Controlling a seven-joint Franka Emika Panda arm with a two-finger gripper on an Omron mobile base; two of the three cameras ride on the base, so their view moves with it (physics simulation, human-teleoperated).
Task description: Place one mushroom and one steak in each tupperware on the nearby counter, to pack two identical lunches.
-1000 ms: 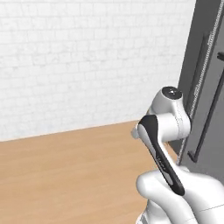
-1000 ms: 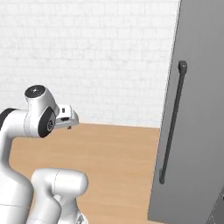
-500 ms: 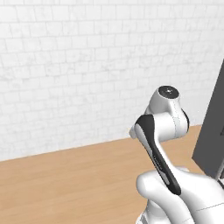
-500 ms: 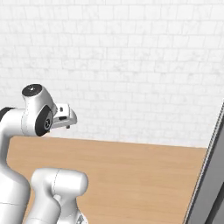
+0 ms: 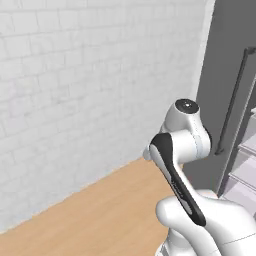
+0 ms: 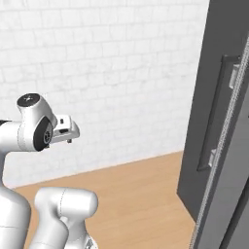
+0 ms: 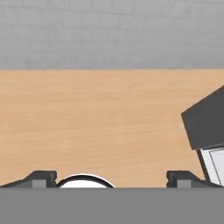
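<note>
My gripper [image 7: 111,178] is open, its two dark fingertips [image 7: 43,177] wide apart with nothing between them. It points down at bare wood-coloured floor [image 7: 96,118]. In the right base view the hand [image 6: 63,130] is held up at the arm's folded elbow, in front of the white brick wall. The mushroom, the steak, the tupperware and the counter are out of view.
A tall dark grey fridge-like unit [image 5: 225,70] with a long vertical handle [image 5: 235,100] stands at the right, also seen as the dark unit [image 6: 214,112] and the dark corner [image 7: 205,118]. Pale shelves [image 5: 245,165] show beside it. A white brick wall [image 5: 90,90] rises behind the floor.
The whole picture has shifted, so the base has moved: the dark unit slid out to the right, then came back larger. The arm keeps its folded pose and the gripper stays open.
</note>
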